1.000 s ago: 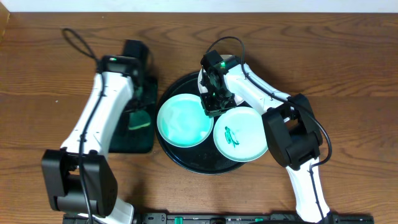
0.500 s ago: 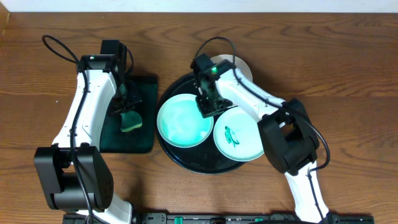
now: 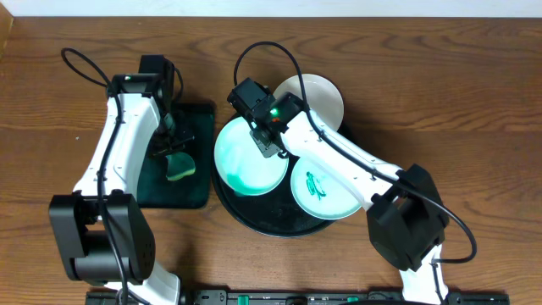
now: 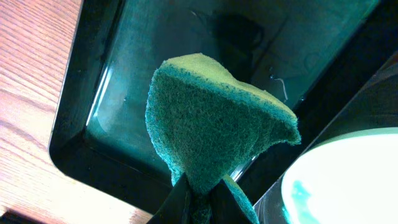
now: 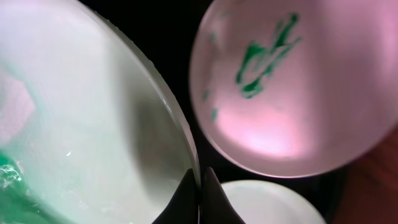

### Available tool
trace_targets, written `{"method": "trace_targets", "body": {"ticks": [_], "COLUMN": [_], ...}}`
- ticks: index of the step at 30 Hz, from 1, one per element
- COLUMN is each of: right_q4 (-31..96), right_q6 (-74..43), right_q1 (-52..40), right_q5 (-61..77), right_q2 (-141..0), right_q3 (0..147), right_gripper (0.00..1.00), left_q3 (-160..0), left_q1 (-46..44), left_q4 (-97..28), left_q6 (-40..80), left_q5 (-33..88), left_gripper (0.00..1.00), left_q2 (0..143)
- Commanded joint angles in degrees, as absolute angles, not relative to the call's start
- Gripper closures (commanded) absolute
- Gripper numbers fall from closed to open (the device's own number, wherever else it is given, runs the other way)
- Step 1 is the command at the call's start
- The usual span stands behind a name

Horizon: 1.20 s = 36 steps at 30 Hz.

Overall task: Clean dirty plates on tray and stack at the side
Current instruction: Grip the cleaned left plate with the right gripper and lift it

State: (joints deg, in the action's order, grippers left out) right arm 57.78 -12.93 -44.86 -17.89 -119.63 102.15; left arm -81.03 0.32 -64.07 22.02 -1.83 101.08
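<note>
The large round black tray [image 3: 254,213] holds three plates. A plate smeared wet green [image 3: 241,163] is at its left, and my right gripper [image 3: 265,144] is shut on this plate's far rim [image 5: 196,163], tilting it up. A plate with green scribble [image 3: 326,182] [image 5: 280,81] lies at the tray's right. A plain white plate [image 3: 315,95] [image 5: 267,202] sits at the back right of the tray's edge. My left gripper [image 3: 174,151] is shut on a green sponge [image 4: 214,127] above the rectangular tray.
A rectangular black tray [image 3: 174,193] [image 4: 81,134] with wet green liquid lies left of the round tray. Both arms' cables arch over the back of the wooden table [image 3: 474,102].
My right gripper has moved up and toward the back of the round tray, gripping the green-smeared plate's rim and uncovering the white plate behind. The left arm has barely moved since half a second ago.
</note>
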Motion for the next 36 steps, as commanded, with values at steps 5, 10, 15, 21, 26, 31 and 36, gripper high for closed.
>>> {"method": "trace_targets", "body": {"ticks": [5,10,15,21,26,31,36], "right_q4": [57.5,57.4,57.5,58.8,59.4,61.3,63.1], "right_q6": [-9.5,-7.9,-5.6,-2.9,-2.4,-2.0,-2.1], "right_q1": [-46.2,-47.7,-49.9,-53.8,-57.5,-60.8,-63.1], "right_q5": [-30.2,-35.2,-40.4,-51.6,-60.6,-69.0,-72.4], "right_q2": [-113.9,-110.5,-108.6,-108.2,-108.2,-108.2,-108.2], "right_q3": [101.7,101.7,101.7,101.7,101.7,101.7,101.6], "right_gripper": [0.99,0.99,0.99,0.99,0.99,0.99,0.99], "left_q3": [-81.1,-81.1,-81.1,-81.1,-81.1,-81.1,-81.1], "left_q1": [0.6,0.6,0.6,0.6,0.6,0.6,0.6], "left_q4": [-64.2,-64.2,-64.2,-64.3,-64.2,-64.3,-64.4], "left_q6": [21.0,21.0,21.0,21.0,21.0,21.0,21.0], "left_q5": [-1.9,-1.9,-1.9,-1.9,-1.9,-1.9,-1.9], "left_gripper": [0.93,0.93,0.93,0.92,0.93,0.93,0.93], "left_q2": [103.4,103.5,103.5,103.5,103.5,103.5,103.5]}}
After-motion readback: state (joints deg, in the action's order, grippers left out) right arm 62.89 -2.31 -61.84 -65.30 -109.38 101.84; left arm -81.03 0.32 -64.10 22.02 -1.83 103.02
